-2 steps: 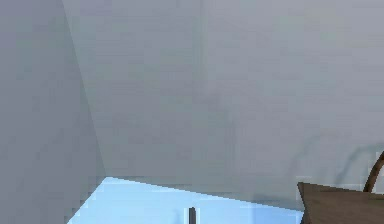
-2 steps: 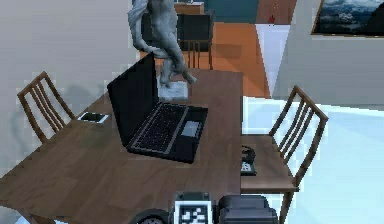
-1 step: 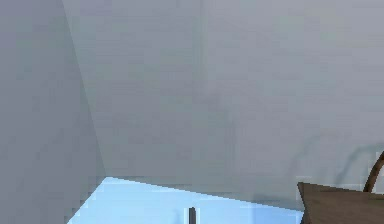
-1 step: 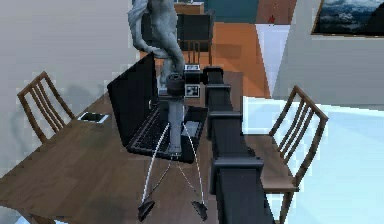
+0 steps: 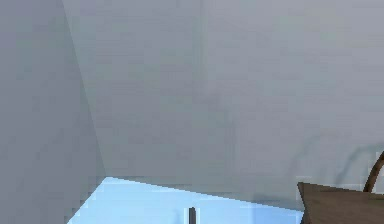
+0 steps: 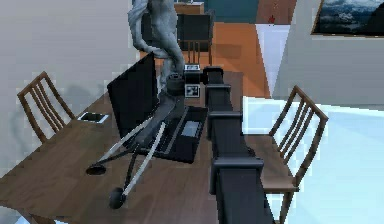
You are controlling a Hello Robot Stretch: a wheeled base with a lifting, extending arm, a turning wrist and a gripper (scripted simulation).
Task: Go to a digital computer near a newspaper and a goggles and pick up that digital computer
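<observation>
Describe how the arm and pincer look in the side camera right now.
The arm is a dark, square bar of stepped, telescoping segments. At its far end sit two small white squares with black marks. The pincer has a dark body and two thin grey fingers tipped with dark round pads.

The dark arm (image 6: 235,150) reached across a brown wooden table (image 6: 55,170), with its gripper (image 6: 172,84) stretching across an open black laptop (image 6: 135,95). I couldn't tell whether it held anything. A grey statue (image 6: 155,30) stood beyond. One wooden chair (image 6: 40,100) flanked the table, and another chair (image 6: 290,130) faced it.
</observation>
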